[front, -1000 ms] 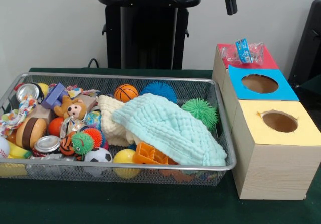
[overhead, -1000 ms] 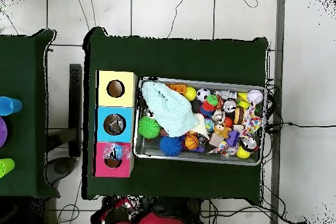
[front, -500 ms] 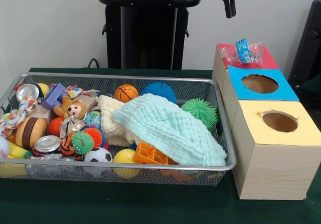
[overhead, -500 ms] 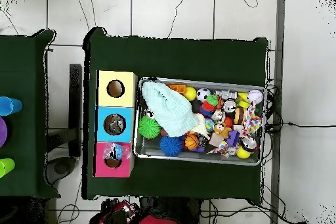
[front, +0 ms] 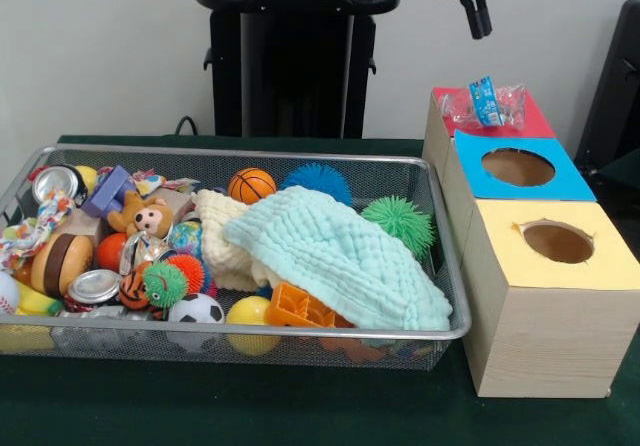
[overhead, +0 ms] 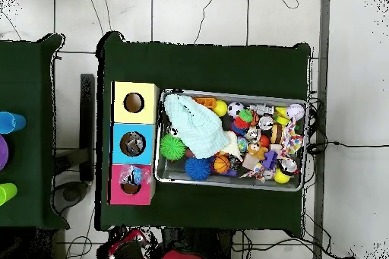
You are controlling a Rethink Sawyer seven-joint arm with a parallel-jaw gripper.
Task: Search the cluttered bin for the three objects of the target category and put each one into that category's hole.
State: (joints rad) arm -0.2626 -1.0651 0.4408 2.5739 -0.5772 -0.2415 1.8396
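A wire mesh bin (front: 440,331) fills the lower left of the front view, heaped with balls, cans and toys under a pale green cloth (front: 335,256). At right, a clear crinkled bottle (front: 484,105) lies over the red box's hole (overhead: 131,187).

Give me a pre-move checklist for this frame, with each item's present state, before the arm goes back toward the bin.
1. Gripper raised clear of the boxes: ok.
2. Fingers empty: ok, they look shut, nothing between them.
3. Plastic bottle down the red box hole: not ok, it lies on top.
4. Blue box and yellow box holes unblocked: ok.
5. Mint cloth covers part of the wire bin: not ok, what it hides cannot be told.
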